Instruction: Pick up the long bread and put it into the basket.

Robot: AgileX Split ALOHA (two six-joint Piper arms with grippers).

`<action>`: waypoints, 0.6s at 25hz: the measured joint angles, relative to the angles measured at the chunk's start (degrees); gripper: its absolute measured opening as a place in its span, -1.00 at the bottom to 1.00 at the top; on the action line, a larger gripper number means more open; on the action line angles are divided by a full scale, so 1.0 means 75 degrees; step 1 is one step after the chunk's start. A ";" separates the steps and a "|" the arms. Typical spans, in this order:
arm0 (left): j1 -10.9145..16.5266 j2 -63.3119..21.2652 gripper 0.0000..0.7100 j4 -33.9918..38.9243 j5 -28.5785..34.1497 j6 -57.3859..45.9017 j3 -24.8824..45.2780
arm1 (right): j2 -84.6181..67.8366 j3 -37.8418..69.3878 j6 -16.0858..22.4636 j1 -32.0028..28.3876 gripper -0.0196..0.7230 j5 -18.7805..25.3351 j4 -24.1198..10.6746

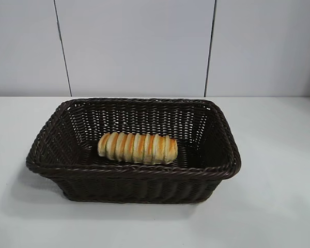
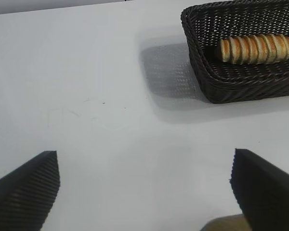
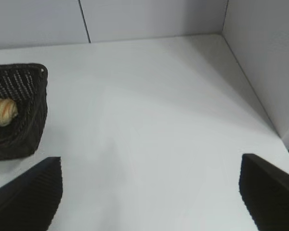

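White counter (image 1: 279,170) was seen carrying the basket (image 1: 46,135), a dark brown wicker one set near its middle. Inside the basket, the long bread (image 1: 137,148) was laid flat on the woven floor, lengthwise, toward the front wall. The left gripper (image 2: 144,192) and the right gripper (image 3: 151,192) were held above bare counter, well apart from the basket, each with fingers spread wide and nothing between them.
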 joint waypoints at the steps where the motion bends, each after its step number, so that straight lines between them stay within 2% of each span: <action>1: 0.0000 0.0000 0.96 0.0000 0.0000 0.0000 0.0000 | 0.0000 0.0027 0.0000 0.0007 0.92 -0.0074 0.0000; 3: 0.0000 0.0000 0.96 0.0000 0.0000 0.0000 0.0000 | 0.0000 0.0135 0.0000 0.0015 0.92 -0.0233 0.0000; 15: 0.0000 0.0000 0.96 0.0000 0.0000 0.0000 0.0000 | 0.0000 0.0211 0.0000 0.0015 0.92 -0.0338 0.0018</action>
